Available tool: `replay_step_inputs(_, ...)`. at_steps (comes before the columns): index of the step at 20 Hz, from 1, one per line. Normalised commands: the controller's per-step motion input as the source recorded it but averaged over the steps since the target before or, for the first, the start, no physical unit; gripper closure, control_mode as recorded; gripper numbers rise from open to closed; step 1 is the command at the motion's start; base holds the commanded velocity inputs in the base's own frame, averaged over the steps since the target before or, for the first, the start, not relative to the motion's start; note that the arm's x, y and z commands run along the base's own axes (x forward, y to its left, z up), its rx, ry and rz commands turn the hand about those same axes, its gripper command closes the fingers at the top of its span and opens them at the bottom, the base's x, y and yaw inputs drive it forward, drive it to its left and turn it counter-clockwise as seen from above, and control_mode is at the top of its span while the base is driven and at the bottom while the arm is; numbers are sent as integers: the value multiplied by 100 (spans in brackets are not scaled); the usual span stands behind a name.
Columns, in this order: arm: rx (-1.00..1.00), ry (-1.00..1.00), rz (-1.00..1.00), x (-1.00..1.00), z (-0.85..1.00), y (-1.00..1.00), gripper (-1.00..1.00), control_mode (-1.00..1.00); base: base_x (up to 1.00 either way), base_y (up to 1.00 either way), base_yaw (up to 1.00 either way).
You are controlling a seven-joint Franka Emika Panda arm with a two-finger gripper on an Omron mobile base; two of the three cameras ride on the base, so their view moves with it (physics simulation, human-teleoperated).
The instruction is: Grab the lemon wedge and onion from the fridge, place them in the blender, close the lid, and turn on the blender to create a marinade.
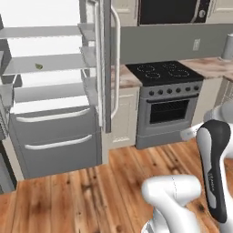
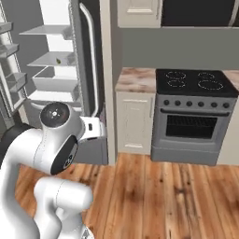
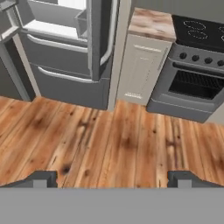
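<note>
While the lemon wedge point(image 1: 39, 66) is showing as no more than a tiny yellow-green speck on a clear shelf point(image 1: 45, 63) inside the fridge point(image 1: 54, 136), its shape is too small to make out; in the right base view it is appearing as an even fainter dot point(image 2: 59, 60) on the shelf there. The fridge is standing open, its white inside and clear shelves showing, with two grey drawers point(image 1: 57, 136) below them. Its top is being cut off by the picture edge in both base views, and the left side of it is running out of frame. The long curved handle point(image 1: 116, 63) is hanging on the door edge beside the opening. To the right of the fridge, a cabinet with a mottled surface point(image 2: 135, 79) is sitting next to a grey stove point(image 1: 170, 102) with a black cooktop. A wooden floor point(image 3: 109, 140) is spreading out below. The pincer point(image 3: 111, 179) is hanging over the floor, well apart from the fridge, its two tips standing wide apart and holding nothing.
</note>
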Motion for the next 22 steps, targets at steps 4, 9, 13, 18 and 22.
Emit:
replay_step_inputs(4,0,0,0,0,0,0,-100,100,67,89,4)
replay_step_inputs(9,0,0,0,0,0,0,-100,100,12,100,1)
replay_step_inputs(13,0,0,0,0,0,0,-100,100,-20,100,2)
replay_step_inputs(18,0,0,0,0,0,0,-100,100,25,100,5)
replay_step_inputs(22,0,0,0,0,0,0,-100,100,12,67,51)
